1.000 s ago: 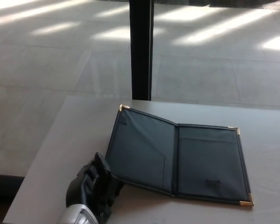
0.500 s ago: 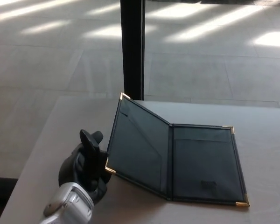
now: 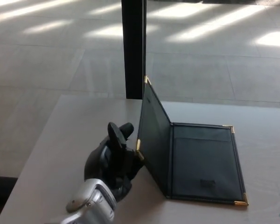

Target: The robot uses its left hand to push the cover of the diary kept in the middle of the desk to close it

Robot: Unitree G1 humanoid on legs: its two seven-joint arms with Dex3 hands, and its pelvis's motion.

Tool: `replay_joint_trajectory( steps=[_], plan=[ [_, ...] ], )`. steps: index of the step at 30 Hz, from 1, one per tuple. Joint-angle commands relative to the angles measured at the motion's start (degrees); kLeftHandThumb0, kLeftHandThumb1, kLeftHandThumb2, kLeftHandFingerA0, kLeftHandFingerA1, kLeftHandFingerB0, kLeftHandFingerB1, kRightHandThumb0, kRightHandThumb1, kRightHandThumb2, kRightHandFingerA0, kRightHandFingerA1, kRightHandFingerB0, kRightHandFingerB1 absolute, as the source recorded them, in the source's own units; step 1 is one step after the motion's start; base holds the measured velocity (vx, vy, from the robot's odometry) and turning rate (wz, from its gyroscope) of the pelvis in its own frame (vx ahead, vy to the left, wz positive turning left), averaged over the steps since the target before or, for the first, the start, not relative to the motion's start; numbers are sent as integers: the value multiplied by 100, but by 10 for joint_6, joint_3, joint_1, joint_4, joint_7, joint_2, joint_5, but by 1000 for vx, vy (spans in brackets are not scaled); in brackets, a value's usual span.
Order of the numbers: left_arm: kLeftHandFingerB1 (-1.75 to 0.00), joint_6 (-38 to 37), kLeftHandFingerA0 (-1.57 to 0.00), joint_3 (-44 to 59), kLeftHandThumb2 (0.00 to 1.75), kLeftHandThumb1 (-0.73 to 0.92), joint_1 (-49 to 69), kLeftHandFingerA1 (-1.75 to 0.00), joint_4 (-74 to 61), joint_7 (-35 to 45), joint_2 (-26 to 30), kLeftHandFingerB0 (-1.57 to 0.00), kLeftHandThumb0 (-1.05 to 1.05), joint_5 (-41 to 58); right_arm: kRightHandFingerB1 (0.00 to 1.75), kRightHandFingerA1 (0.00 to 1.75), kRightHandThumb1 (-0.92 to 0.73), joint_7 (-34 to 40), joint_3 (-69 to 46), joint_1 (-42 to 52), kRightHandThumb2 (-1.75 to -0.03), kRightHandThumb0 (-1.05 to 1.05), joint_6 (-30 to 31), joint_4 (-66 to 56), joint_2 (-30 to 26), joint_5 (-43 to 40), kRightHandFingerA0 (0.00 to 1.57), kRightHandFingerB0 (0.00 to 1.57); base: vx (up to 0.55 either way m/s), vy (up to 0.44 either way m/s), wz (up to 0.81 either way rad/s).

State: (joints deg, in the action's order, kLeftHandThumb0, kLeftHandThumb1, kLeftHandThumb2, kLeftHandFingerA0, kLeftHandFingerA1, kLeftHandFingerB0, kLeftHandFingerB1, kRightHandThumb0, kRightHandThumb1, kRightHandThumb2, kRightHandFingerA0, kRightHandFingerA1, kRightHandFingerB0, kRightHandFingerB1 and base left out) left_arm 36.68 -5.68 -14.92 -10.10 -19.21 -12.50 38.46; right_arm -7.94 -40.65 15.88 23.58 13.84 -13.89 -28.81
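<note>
Lower left of frame: left hand [image 3: 113, 161], black, fingers spread apart, gripping nothing, pressed vs the outer face of the diary's cover [image 3: 155, 135] near its lower gold corner. Cover stands nearly upright, centre frame. Diary [image 3: 203, 163] itself lies mid-desk [image 3: 60, 140], its right half flat, right of centre. Dark post [image 3: 134, 46] behind, top centre.

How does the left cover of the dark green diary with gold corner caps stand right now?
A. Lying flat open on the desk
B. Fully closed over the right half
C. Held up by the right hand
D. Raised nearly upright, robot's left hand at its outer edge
D: the left cover of the dark green diary stands steeply off the grey desk, with the black left hand against its outer edge.
</note>
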Motion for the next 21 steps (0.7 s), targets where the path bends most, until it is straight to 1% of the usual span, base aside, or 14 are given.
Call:
replay_joint_trajectory(
  steps=[1,3,4,5,7,8,9,12,13,15,16,17,18,21],
  plan=[
    [-44,-8,-20,-108,90,92,20,-47,13,11,-93,-17,-97,-20,45,64,-92,0,0,-3,-69,-72,0,-3,-14,-1,38,41,0,0,0],
    [-44,-14,-20,-116,90,92,22,-47,16,8,-94,-17,-97,-12,45,64,-92,0,0,-1,-69,-72,2,-6,-15,0,38,41,0,0,0],
    [-44,-17,-22,-125,91,92,21,-48,25,3,-107,-16,-97,-10,47,65,-92,-2,0,-1,-69,-72,1,-6,-16,0,36,40,0,0,0],
    [-44,-26,-21,-149,97,92,17,-50,34,6,-110,-13,-93,-20,46,66,-92,4,-3,-3,-68,-72,6,-6,-17,-1,38,42,0,0,0],
    [-44,-50,-22,-202,97,92,3,-50,56,1,-121,-14,-96,-53,47,67,-92,8,1,-2,-70,-71,11,-11,-16,2,41,43,0,0,0],
    [-48,-55,-18,-215,129,90,-2,-53,61,0,-120,-11,-90,-61,48,68,-92,8,2,-4,-68,-73,9,-9,-16,4,41,44,0,0,0],
    [-46,-62,-21,-232,98,92,-10,-52,72,2,-119,-13,-97,-71,47,67,-92,9,3,-6,-69,-73,8,-6,-16,5,40,42,0,0,0],
    [-46,-78,-17,-271,97,92,-22,-53,107,20,-110,-12,-95,-88,47,67,-92,9,6,-6,-68,-73,10,-9,-15,7,40,42,0,0,0],
    [-46,-69,-16,-286,97,92,-22,-52,128,23,-105,-11,-95,-92,46,66,-92,6,7,-8,-68,-73,9,-4,-17,7,41,43,0,0,0],
    [-42,-67,-18,-302,98,92,-18,-51,144,30,-92,-11,-95,-95,46,66,-92,5,7,-8,-68,-72,8,-4,-18,7,41,43,0,0,0],
    [-44,-70,-16,-302,130,90,-11,-55,152,30,-93,-3,-90,-92,44,65,-92,5,7,-11,-69,-71,6,3,-20,9,41,42,0,0,0],
    [-44,-73,-16,-303,130,90,-11,-55,155,30,-93,-3,-90,-92,44,65,-92,5,8,-11,-69,-71,5,4,-20,9,41,42,0,0,0],
    [-42,-74,-18,-304,98,92,-11,-52,156,32,-91,-11,-94,-92,42,64,-92,3,9,-10,-70,-70,4,4,-20,9,39,40,0,0,0],
    [-45,-68,-17,-273,97,92,-29,-51,118,43,-66,-13,-95,-82,43,63,-92,3,8,-12,-69,-71,8,7,-19,4,41,42,0,0,0]
  ],
)
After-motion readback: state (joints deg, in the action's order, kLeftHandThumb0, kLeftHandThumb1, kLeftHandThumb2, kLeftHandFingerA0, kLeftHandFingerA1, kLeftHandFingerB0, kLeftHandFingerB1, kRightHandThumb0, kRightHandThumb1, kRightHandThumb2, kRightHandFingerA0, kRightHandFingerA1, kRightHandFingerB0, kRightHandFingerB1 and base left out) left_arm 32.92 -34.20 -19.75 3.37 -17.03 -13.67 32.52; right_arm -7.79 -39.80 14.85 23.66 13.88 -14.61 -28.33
